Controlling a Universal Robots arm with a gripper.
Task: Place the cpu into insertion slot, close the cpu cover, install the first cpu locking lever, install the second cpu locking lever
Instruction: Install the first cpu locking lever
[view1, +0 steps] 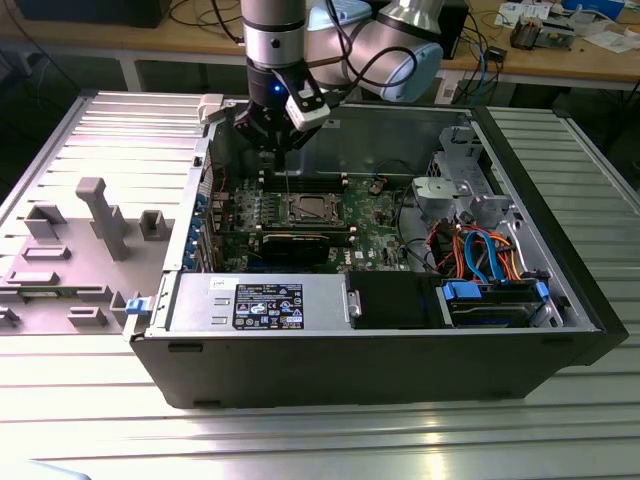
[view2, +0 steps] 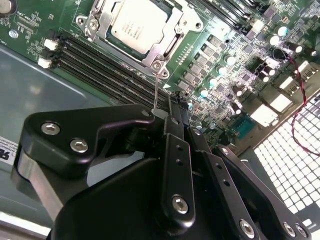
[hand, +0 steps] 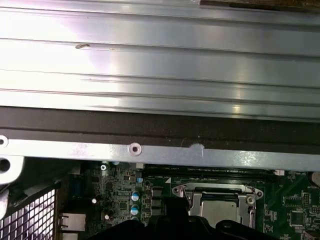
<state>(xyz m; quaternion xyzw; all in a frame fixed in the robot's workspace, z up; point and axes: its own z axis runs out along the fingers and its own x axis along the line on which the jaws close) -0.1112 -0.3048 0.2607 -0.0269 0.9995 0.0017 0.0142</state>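
Chip (view2: 132, 25) seated, cover (view2: 163, 50) down; gripper (view2: 166, 111) pinches the thin lever (view2: 157, 85): lever-locking step, apparently needing steady alignment

Chip (view2: 132, 25) top was silvery-grey w/ faint dark print. Cover (view2: 145, 54) round it: bright silver. Board (view2: 30, 20) was green, speckled w/ silver caps & white marks. Memory slots (view2: 105, 62): black, long parallel stripes. Gripper (view2: 177, 107) was matte black, silver screws. Vent grille (view2: 285, 160): pale square mesh. Ext. view: cables (view1: 480, 250) orange, blue, red; case (view1: 400, 375) dark grey; table (view1: 320, 440) silver, ribbed; label (view1: 268, 305) black & white.
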